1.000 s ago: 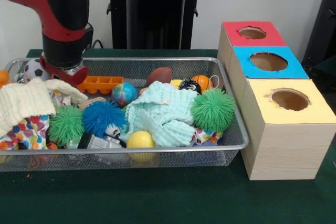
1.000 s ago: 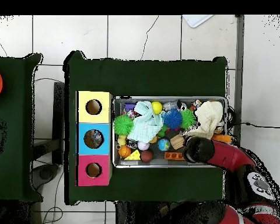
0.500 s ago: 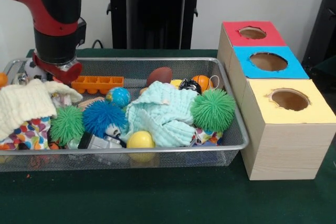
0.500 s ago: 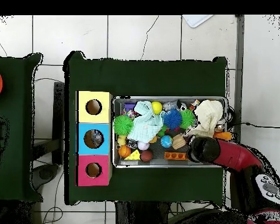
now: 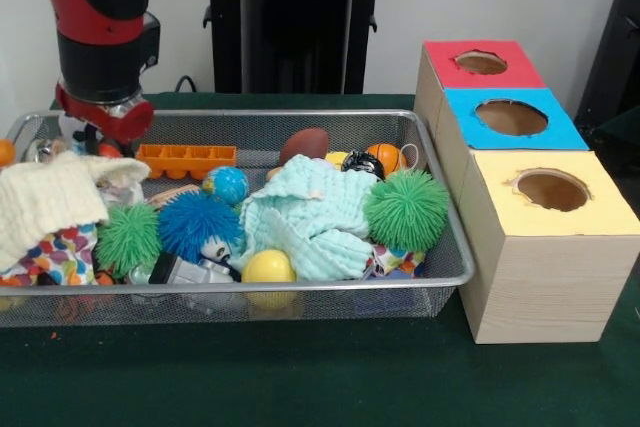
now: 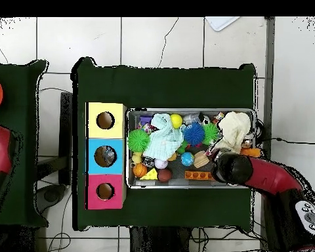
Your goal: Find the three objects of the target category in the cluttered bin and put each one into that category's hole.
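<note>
A wire-mesh bin (image 5: 440, 247) holds a heap of toys. My gripper (image 5: 96, 135) hangs over the bin's far left corner, above a cream cloth (image 5: 48, 195); its tips are hidden among the clutter. Near the front lies a yellow ball (image 5: 268, 266), with a globe ball (image 5: 227, 184), a brown football (image 5: 303, 143) and an orange basketball (image 5: 384, 156) farther back. In the overhead view my gripper (image 6: 230, 168) sits at the bin's lower right. The sorting box has a red hole (image 5: 481, 63), a blue hole (image 5: 511, 117) and a yellow hole (image 5: 551, 190).
A mint cloth (image 5: 312, 215) covers the bin's middle. Two green spiky balls (image 5: 405, 209) (image 5: 127, 238) and a blue one (image 5: 197, 223) flank it. An orange ice tray (image 5: 186, 157) lies along the back wall. The box (image 6: 105, 155) stands against the bin (image 6: 130, 118) in the overhead view.
My arm has moved left and a little up, toward the bin's far left corner. The globe ball has shifted slightly left.
</note>
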Motion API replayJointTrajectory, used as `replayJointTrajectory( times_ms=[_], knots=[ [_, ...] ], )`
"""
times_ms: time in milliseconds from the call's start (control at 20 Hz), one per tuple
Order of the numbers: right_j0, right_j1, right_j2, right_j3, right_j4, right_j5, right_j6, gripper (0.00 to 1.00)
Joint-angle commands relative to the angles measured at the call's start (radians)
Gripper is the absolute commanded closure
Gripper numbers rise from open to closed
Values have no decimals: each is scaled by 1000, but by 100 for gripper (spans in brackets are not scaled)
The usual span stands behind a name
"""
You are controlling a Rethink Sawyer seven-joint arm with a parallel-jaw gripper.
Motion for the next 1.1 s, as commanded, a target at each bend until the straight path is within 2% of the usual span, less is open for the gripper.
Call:
replayJointTrajectory(
  times_ms=[50,150,400,800,1100],
  knots=[
    [-17,-175,86,65,80,145,-32,0],
    [1,-220,84,93,102,175,-16,0],
    [21,-279,92,121,157,218,3,0],
    [47,-372,80,139,204,315,-31,0],
    [20,-380,102,156,219,297,-77,0]
  ],
)
